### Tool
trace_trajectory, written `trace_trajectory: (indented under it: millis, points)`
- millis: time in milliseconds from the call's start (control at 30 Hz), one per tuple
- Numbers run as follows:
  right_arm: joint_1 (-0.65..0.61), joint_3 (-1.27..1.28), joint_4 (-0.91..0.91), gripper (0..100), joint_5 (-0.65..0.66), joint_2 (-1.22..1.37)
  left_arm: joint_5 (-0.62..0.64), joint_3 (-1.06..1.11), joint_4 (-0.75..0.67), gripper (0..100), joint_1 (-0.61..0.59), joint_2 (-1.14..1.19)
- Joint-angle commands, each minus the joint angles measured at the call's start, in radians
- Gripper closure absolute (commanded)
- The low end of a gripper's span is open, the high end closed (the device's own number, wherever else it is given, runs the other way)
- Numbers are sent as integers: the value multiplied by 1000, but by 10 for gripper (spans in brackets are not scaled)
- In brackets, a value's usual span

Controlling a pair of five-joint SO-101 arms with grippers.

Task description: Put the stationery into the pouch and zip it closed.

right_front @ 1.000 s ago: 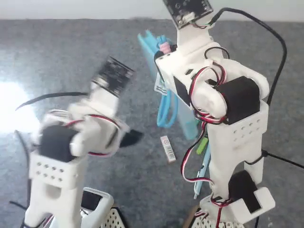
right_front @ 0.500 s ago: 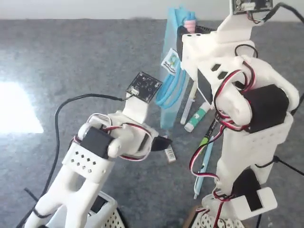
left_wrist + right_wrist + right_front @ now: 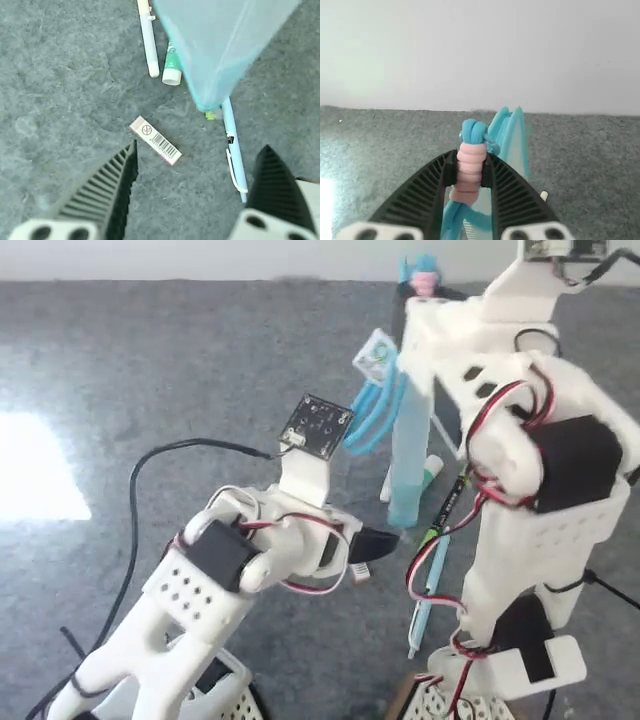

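On the grey table (image 3: 150, 370), nearest my two bases, my left gripper (image 3: 197, 155) hangs with its fingers spread wide and nothing between them. Directly beneath the gap lies the eraser (image 3: 155, 140), a small pale block flat on the table and apart from both fingertips. In the high view the same gripper (image 3: 375, 540) sits just over that eraser (image 3: 358, 570).

Just beside the eraser, toward my right arm, the blue pen (image 3: 232, 145) lies flat. A little farther out, the glue stick (image 3: 171, 67), green with a white cap, and the white pen (image 3: 148, 40) lie side by side and close together. A green-and-black pen (image 3: 440, 515) rests just past the blue pen's far end.

Above these items hangs the pouch (image 3: 410, 460), pale blue and translucent, held upright off the table. Its lower corner (image 3: 205, 102) is over the top end of the blue pen; I cannot tell whether it touches anything.

Farthest and highest, my right gripper (image 3: 470, 162) is clenched on the pink bead (image 3: 469, 167) threaded on the pouch's blue cord (image 3: 375, 415). The cord's loops and a small tag (image 3: 378, 352) dangle beside the pouch.
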Motion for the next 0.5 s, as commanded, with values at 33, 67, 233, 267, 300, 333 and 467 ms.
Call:
trace_trajectory:
  millis: [33,67,233,267,300,333,467]
  points:
    - [67,-52,-33,993,25,15,-204,-22,106,656,72,-273]
    - [67,-52,-35,993,25,19,-301,-5,129,662,110,-350]
    - [28,-49,-25,993,18,35,-586,174,5,772,247,-666]
    - [13,-49,-19,993,17,35,-592,240,-68,803,244,-703]
    - [-7,-49,-8,993,9,35,-592,312,-147,833,239,-732]
    - [-25,-49,-2,993,5,35,-594,386,-224,856,233,-756]
    - [-42,-49,12,993,3,35,-591,604,-420,869,270,-822]
